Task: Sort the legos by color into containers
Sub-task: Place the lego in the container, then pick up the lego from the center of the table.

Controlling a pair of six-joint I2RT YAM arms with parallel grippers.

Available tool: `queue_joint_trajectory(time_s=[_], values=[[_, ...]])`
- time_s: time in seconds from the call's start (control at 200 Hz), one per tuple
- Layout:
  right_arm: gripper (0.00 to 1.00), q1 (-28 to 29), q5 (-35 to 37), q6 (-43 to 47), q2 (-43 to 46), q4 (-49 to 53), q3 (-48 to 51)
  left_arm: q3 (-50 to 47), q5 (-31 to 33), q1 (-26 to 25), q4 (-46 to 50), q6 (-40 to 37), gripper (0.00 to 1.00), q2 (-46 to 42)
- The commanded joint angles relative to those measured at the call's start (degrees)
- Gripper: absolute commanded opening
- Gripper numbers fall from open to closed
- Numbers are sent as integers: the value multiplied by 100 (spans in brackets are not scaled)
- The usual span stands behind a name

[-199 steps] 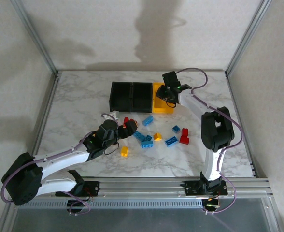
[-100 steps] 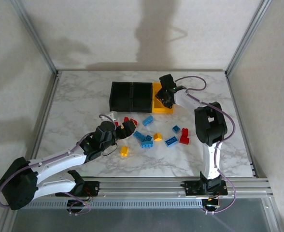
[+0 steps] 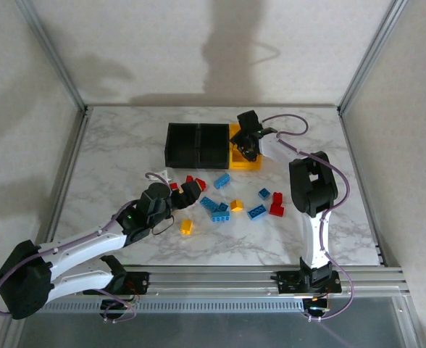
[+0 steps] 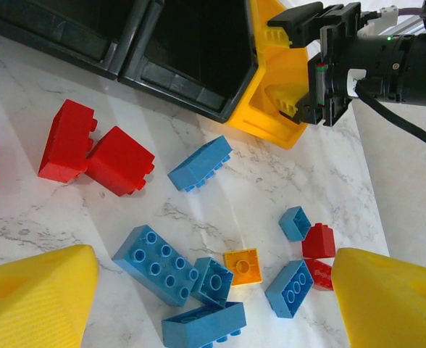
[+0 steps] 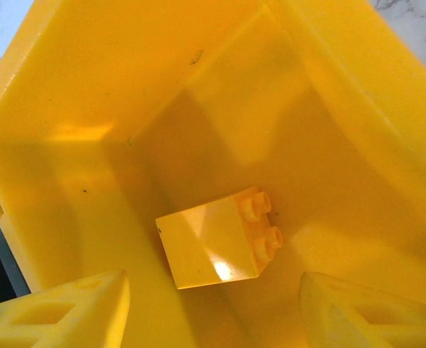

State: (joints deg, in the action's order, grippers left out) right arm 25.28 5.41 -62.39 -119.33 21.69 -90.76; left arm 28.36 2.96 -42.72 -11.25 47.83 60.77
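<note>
Sorting is sitting at a drop-off, by my reading. Three joined containers are standing at the 12 o'clock side of the marble table (image 3: 111, 159): two black bins (image 3: 182, 143) and, at the 3 o'clock end of the row, the yellow bin (image 3: 242, 164). The right gripper (image 3: 248, 138) is hanging over that yellow bin with its fingers pointing down into it. That is fitting the colour rule, since a yellow brick (image 5: 213, 243) is lying on its side on the bin floor. In the right wrist view the right gripper (image 5: 213, 286) is showing its jaws standing apart, one at 7 o'clock and one at 5 o'clock of the brick, neither touching it. It is gripping nothing, so the brick is looking released.

Loose legos are lying scattered at the table's middle, toward 6 o'clock from the bins: red bricks (image 4: 68, 138), blue bricks (image 4: 200, 163) and a small orange-yellow brick (image 4: 242, 267). A second yellow piece (image 3: 187, 227) is lying near 7 o'clock of the pile. The left gripper (image 3: 188, 190) is hovering at the pile's 9 o'clock edge, probably lining up a pick. From its wrist camera the left gripper (image 4: 213, 290) is spreading its jaws wide, with bricks lying on the table beneath and nothing caught between them.
</note>
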Motion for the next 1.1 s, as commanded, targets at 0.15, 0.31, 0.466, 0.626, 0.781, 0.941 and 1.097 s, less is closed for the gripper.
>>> queue_joint_trajectory(time_s=[0.15,0.31,0.466,0.626,0.781,0.941,1.097], values=[[62,322,145,547,1103,-246,281,169,503,-61,602,73,83,-168],[62,439,-14,1289,1998,-462,1170,386,502,-42,1038,-4,83,-234],[62,547,-110,1999,2780,-307,2066,672,319,16,1757,-121,83,-43],[62,592,-475,2622,3206,188,2644,768,-310,36,1918,-194,83,24],[62,693,-686,2960,3372,430,3103,734,-922,22,1901,-320,82,82],[62,808,-930,3081,3162,410,3376,639,-1056,11,1817,-292,82,137],[60,933,-1098,3058,2792,342,3480,609,-1051,0,1747,-247,82,215]])
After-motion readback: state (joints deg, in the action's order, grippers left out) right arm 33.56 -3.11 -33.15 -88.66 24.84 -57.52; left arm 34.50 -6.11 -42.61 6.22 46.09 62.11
